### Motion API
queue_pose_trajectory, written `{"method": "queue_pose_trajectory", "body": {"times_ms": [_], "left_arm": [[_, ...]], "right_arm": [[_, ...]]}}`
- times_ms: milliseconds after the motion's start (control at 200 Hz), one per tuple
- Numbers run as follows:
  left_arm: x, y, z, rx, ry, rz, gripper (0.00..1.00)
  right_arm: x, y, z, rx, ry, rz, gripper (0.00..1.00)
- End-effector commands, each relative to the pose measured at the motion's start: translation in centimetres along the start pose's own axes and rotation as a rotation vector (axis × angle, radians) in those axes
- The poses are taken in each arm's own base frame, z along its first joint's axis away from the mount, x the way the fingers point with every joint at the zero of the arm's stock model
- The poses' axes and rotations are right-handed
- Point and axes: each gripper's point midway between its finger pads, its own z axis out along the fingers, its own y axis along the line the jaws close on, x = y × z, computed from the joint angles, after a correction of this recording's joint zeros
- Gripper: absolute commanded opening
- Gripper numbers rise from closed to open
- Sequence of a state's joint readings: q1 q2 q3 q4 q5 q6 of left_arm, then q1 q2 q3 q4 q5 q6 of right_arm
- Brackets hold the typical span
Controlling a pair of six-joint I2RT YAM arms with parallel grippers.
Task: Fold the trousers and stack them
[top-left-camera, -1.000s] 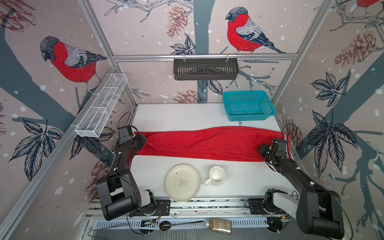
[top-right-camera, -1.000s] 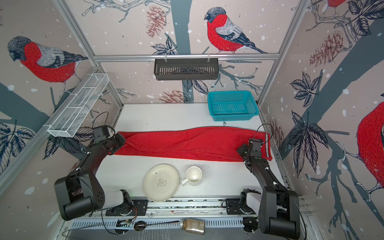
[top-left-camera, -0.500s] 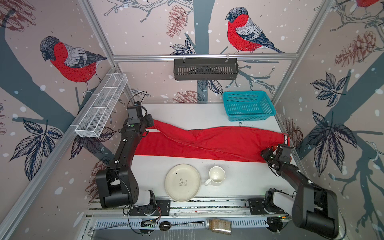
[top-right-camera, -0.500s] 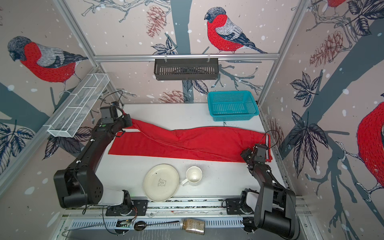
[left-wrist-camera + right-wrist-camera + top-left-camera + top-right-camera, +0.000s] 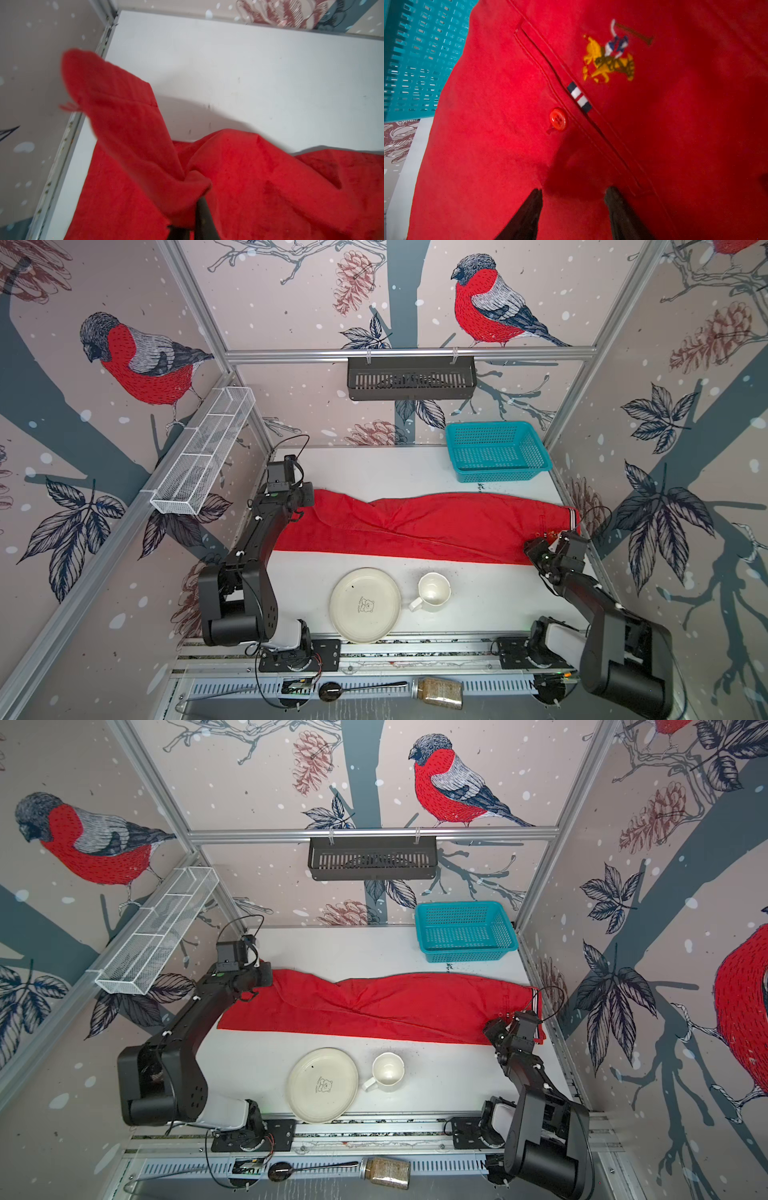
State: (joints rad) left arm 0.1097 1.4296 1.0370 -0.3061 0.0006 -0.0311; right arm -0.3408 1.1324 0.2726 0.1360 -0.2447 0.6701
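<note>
Right now your trousers (image 5: pixel 436 526) lie stretched across the table (image 5: pixel 374 468) on the near side of the teal basket (image 5: pixel 496 452). The waist end, with its striped band (image 5: pixel 574 519), sits just in front of the basket, and the legs run well away from it towards the left arm.

Your left gripper (image 5: pixel 193 199) is clamped tight on a bunch of leg hem and holds it up off the table, probably so you can spread that end out straight. Your right gripper (image 5: pixel 573 193) hangs at the waist with its jaws about half parted and nothing pinched between them, over the pocket button (image 5: pixel 558 119) and the embroidered rider (image 5: pixel 609 60). It is likely there to anchor that end.

The plate (image 5: pixel 365 605) and mug (image 5: pixel 432 591) sit beyond the trousers from the basket, near the cloth's edge.

In both top views the left arm covers the pinch. You cannot tell whether the right fingertips touch the cloth, and the right gripper hides part of the band.
</note>
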Motion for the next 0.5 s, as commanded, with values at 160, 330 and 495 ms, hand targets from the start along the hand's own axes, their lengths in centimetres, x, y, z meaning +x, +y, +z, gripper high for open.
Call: {"method": "queue_pose_trajectory", "body": {"times_ms": [160,330,495], "left_arm": [[3.9,6.8,-1.0,-0.179,-0.006,-0.22,0.07],[4.5,8.3,-1.0,-0.181,-0.006,-0.292,0.14],[4.5,8.6,-1.8,-0.178,0.007,-0.344,0.22]], "right_arm": [[2.1,-2.8,0.0,0.107,0.069,0.03,0.55],[2.2,-2.8,0.1,0.101,0.073,0.031,0.55],[2.3,-3.1,0.2,0.095,0.082,0.046,0.54]]}}
